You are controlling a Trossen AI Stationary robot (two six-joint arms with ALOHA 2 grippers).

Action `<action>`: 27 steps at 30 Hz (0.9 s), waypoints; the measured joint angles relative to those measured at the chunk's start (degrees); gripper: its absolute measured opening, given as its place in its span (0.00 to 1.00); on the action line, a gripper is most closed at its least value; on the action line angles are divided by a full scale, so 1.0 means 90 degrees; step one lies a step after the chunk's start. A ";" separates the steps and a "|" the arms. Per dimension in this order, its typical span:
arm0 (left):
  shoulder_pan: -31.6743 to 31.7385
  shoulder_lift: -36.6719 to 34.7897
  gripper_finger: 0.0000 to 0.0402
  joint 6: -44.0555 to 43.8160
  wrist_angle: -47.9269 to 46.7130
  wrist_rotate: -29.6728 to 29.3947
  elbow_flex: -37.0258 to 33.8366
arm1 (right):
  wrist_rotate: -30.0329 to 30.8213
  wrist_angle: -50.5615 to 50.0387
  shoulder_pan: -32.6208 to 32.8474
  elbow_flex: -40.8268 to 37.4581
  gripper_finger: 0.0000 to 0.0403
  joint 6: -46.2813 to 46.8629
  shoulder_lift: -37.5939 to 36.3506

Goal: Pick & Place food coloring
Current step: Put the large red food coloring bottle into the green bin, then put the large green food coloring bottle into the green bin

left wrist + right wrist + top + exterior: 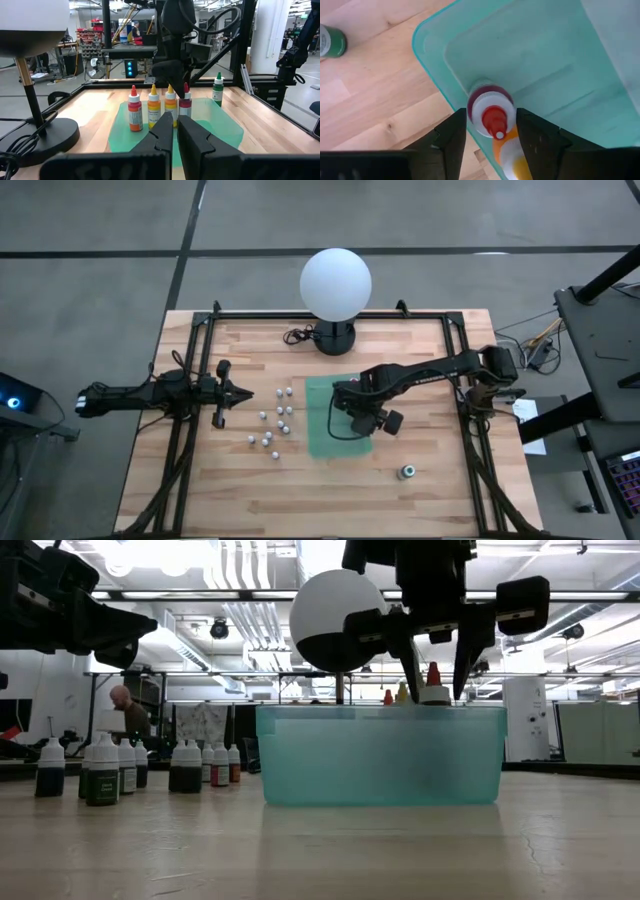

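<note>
- High view: right gripper (358, 418) was over the green bin (320, 442); left gripper (247, 392) waited by the whitish bottles (274, 423), fingers together.
- Low view: right fingers (411, 665) straddled a bottle top in the bin (380, 755).
- Right wrist view: fingers (451, 137) apart either side of the red-tipped bottle (490, 112), upright in the bin by its side wall.

From overhead, the right arm covers the bottles standing in the teal tub (318, 442), so not all of their tops can be counted there. The small whitish bottles (272, 423) near the tabletop's middle are too tiny for their colours to be read. At tabletop height the tub's frosted wall (380, 755) hides the bodies of the bottles inside; only tips show above its rim. The orange bottle (512, 155) is cut off by the picture's edge.
</note>
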 joint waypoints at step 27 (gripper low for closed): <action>-0.0001 0.0000 0.00 0.0001 0.0001 0.0000 0.0000 | 0.0002 -0.0056 0.0102 0.0383 0.40 0.1219 -0.0629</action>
